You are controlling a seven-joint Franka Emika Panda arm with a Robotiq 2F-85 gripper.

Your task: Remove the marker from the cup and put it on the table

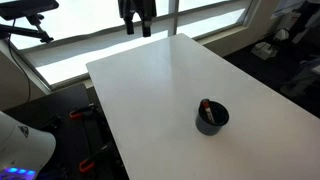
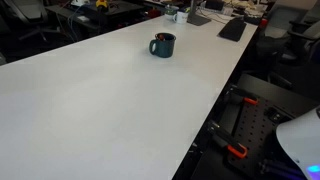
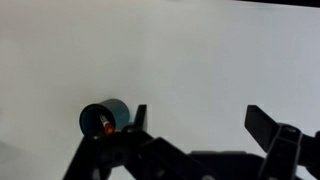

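One marker [image 1: 204, 107] leans inside the dark teal cup [image 1: 212, 118] toward the near right of the table [image 1: 150, 90]; your gripper [image 3: 198, 122] hangs well apart at the far edge, jaws spread wide; descend off-centre and a finger may clip the rim, tipping the light cup over.

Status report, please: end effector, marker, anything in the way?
End effector open, holding nothing, apart from the cup. Marker inside cup, red end showing. No obstacle seen between them on the table.
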